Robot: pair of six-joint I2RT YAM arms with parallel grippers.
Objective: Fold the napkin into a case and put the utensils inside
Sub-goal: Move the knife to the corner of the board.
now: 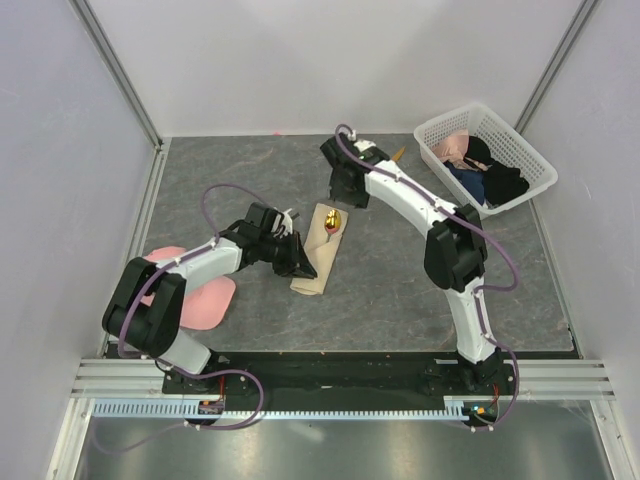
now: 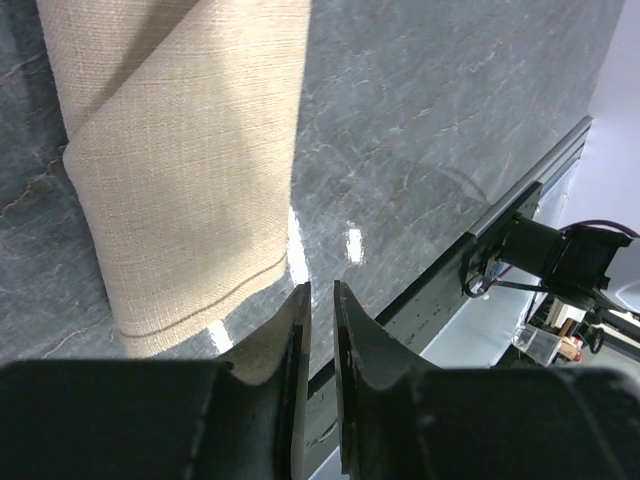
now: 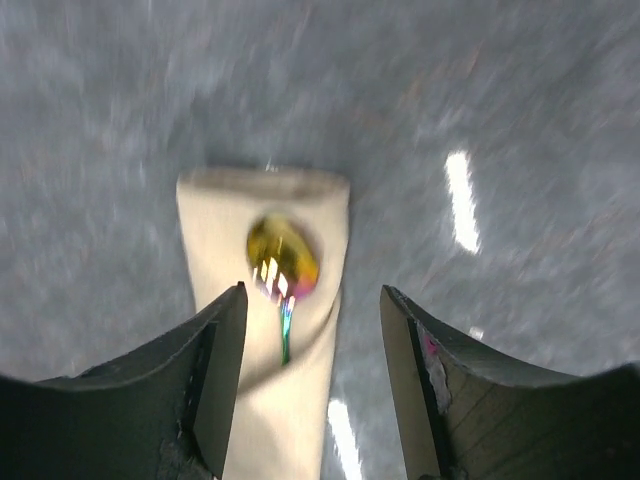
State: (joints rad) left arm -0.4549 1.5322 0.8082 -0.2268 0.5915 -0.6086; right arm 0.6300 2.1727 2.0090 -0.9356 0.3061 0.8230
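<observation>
The beige napkin (image 1: 318,255) lies folded into a narrow strip at mid-table. The spoon (image 1: 333,221) lies at its far end, yellow bowl on the cloth (image 3: 283,262), its thin green handle running toward a fold in the napkin (image 3: 270,400). A small orange piece, probably the knife (image 1: 398,153), lies at the back behind the right arm. My left gripper (image 1: 301,263) sits at the napkin's near left edge, jaws almost together and empty (image 2: 320,292), beside the cloth (image 2: 190,170). My right gripper (image 1: 345,190) hovers beyond the spoon, open and empty (image 3: 312,300).
A white basket (image 1: 530,160) with dark and pink clothes stands at the back right. A pink cap (image 1: 205,300) lies at the left under the left arm. The table's front rail (image 2: 530,190) shows in the left wrist view.
</observation>
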